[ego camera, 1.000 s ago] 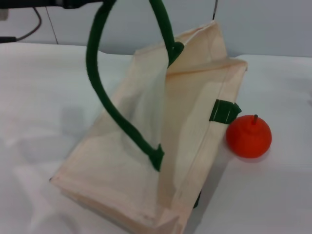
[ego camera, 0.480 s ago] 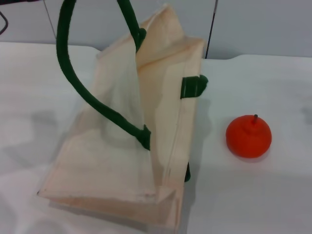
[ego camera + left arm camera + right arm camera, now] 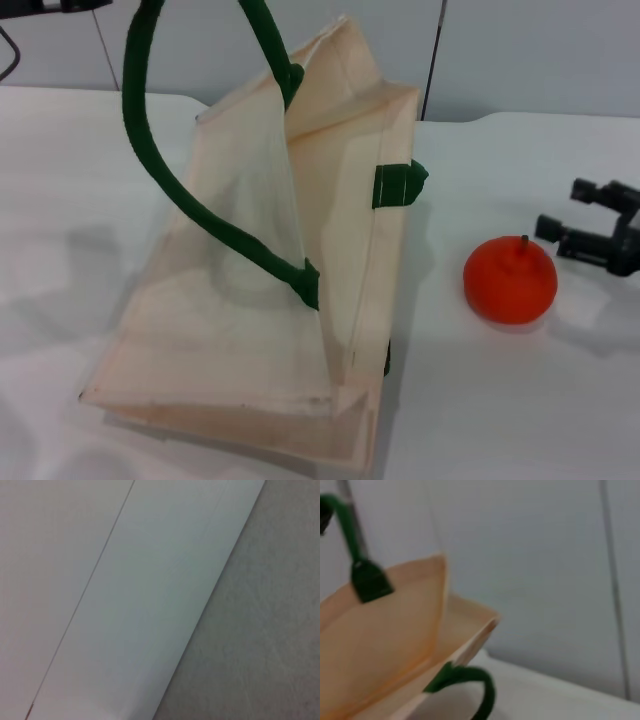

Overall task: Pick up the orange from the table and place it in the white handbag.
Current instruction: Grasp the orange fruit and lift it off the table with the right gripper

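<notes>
The right end effector (image 3: 570, 215) is seen at the 3 o'clock edge of the head view, low over the counter (image 3: 520, 400), its two dark fingers (image 3: 590, 189) spread apart and pointed toward 9 o'clock. The left end effector is glimpsed only as a dark sliver at 11 o'clock.
</notes>
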Action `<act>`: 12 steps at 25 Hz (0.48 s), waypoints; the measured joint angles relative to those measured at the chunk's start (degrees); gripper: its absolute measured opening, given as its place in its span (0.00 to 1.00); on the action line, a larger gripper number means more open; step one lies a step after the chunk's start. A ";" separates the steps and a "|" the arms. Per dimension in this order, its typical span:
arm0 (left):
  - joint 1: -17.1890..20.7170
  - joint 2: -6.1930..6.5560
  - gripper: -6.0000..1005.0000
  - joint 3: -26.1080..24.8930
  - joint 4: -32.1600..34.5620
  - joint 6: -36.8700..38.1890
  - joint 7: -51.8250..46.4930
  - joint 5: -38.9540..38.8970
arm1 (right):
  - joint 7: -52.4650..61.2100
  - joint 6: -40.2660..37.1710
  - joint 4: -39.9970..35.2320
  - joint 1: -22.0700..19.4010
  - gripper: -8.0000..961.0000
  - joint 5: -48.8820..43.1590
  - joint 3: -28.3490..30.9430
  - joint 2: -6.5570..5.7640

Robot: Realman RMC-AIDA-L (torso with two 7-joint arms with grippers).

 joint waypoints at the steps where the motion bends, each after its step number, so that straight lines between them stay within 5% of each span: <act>1: -0.02 0.00 0.14 0.00 0.04 -0.11 -0.10 0.00 | 0.24 -0.14 0.00 0.39 0.86 -0.95 -0.66 0.11; 12: -0.29 -0.18 0.14 0.00 0.39 -1.44 -0.68 0.16 | 2.37 -7.25 0.49 2.76 0.83 -5.05 -4.69 1.31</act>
